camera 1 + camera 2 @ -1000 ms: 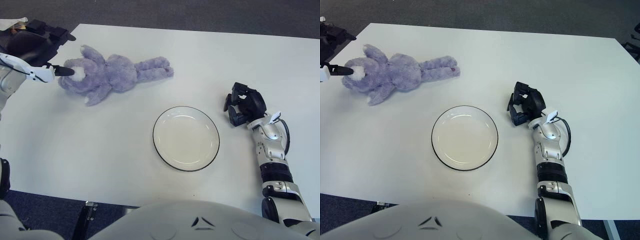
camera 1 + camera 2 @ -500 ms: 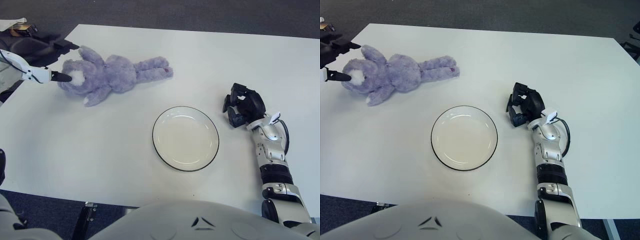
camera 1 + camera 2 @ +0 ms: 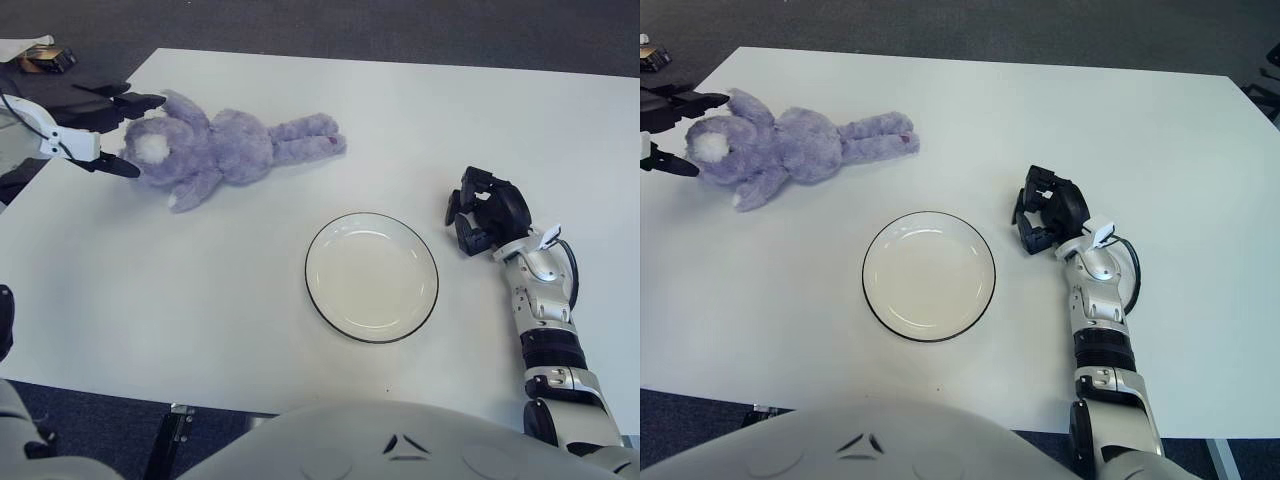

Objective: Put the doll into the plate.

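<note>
A purple plush doll (image 3: 222,147) lies flat on the white table (image 3: 200,290) at the far left, head to the left, legs pointing right. My left hand (image 3: 112,130) sits at the doll's head with fingers spread on either side of it, holding nothing. A white plate (image 3: 371,276) with a dark rim stands empty in the middle of the table, apart from the doll. My right hand (image 3: 484,213) shows to the right of the plate, its fingers curled and holding nothing.
Dark carpet (image 3: 400,25) lies beyond the table's far edge. A small object (image 3: 45,60) sits off the table at the far left corner. My own body (image 3: 400,445) fills the bottom of the view.
My left hand has come down slightly at the doll's head, with its fingers spreading. The doll stayed put. The right hand and plate stayed put.
</note>
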You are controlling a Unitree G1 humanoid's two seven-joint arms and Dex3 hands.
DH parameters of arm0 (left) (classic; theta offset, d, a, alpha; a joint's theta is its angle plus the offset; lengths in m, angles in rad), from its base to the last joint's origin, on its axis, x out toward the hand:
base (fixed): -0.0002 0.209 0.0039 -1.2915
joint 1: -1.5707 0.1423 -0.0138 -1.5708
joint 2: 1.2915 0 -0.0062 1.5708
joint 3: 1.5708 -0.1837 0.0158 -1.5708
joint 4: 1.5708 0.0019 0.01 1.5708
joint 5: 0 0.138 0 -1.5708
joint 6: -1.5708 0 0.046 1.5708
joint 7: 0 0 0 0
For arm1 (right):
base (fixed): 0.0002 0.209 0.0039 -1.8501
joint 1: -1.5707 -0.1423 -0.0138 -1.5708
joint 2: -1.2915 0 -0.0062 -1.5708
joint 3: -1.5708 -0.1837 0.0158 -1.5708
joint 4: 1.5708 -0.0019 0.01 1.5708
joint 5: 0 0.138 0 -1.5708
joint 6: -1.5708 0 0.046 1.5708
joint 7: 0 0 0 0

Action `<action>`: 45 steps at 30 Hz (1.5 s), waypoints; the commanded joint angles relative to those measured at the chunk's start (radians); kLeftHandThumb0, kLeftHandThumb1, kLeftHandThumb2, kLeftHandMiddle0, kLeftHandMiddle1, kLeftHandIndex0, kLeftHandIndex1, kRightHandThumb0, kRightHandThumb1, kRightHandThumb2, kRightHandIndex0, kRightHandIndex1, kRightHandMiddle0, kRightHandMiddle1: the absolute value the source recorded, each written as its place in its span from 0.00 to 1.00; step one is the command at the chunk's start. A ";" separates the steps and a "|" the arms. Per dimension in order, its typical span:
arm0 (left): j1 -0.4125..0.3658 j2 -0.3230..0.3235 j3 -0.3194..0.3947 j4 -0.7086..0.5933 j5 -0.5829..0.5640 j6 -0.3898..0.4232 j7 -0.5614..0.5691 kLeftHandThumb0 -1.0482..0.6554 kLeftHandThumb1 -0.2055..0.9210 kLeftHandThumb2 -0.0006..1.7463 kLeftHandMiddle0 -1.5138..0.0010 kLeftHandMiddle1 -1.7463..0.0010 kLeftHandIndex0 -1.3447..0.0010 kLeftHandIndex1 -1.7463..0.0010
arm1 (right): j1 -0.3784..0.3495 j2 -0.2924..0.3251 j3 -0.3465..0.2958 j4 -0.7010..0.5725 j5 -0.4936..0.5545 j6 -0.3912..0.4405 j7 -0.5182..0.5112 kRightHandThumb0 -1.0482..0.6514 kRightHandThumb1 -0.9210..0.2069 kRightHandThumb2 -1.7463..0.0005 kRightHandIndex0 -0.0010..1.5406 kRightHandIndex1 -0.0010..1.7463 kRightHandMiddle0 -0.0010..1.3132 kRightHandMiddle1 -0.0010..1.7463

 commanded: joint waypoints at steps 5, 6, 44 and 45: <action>-0.026 -0.007 -0.016 0.008 -0.039 -0.028 -0.077 0.00 1.00 0.27 0.98 0.99 1.00 1.00 | 0.058 0.022 0.002 0.003 0.020 0.031 0.008 0.62 0.96 0.00 0.64 0.84 0.63 1.00; -0.028 -0.007 -0.016 0.009 -0.045 -0.029 -0.088 0.00 1.00 0.28 0.97 0.99 1.00 1.00 | 0.058 0.022 0.003 0.000 0.021 0.033 0.010 0.62 0.96 0.00 0.64 0.84 0.63 1.00; -0.020 -0.147 -0.043 -0.002 -0.100 -0.005 -0.144 0.04 1.00 0.29 0.99 0.68 1.00 0.74 | 0.087 0.018 0.018 -0.083 0.015 0.098 -0.012 0.61 0.97 0.00 0.66 0.83 0.63 1.00; -0.019 -0.156 -0.046 0.009 -0.093 -0.004 -0.130 0.04 1.00 0.28 0.98 0.68 1.00 0.73 | 0.088 0.018 0.018 -0.085 0.015 0.100 -0.013 0.61 0.97 0.00 0.66 0.82 0.63 1.00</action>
